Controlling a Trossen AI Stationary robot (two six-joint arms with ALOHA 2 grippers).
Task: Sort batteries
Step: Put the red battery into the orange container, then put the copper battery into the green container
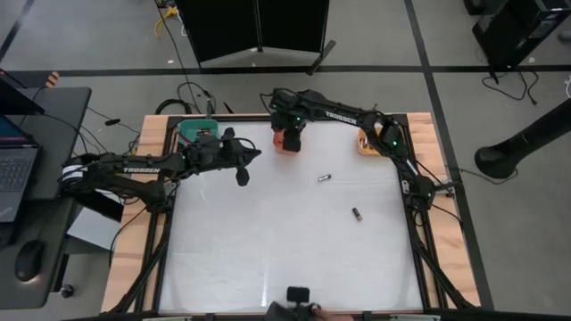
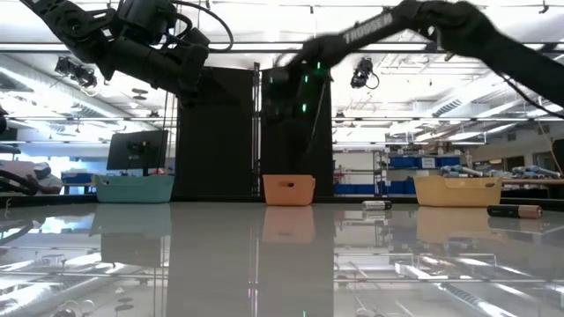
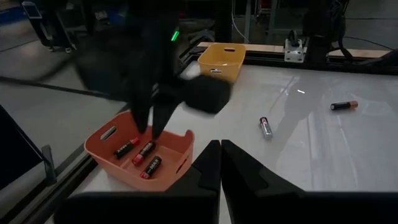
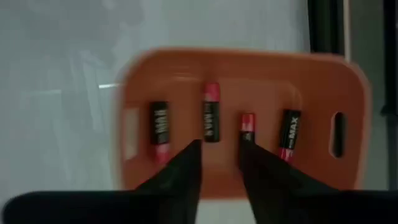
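High view: a teal bin is seen at eleven o'clock on the table, with the left gripper just beside it toward the centre; its jaws are pressed together and empty in the left wrist view. At twelve o'clock an orange bin is placed, and the right gripper is held directly above it, jaws parted with nothing between them. Four red-ended batteries are lying inside that bin in the right wrist view. One loose battery is found near the centre, another battery toward four o'clock. A yellow bin is set at one o'clock.
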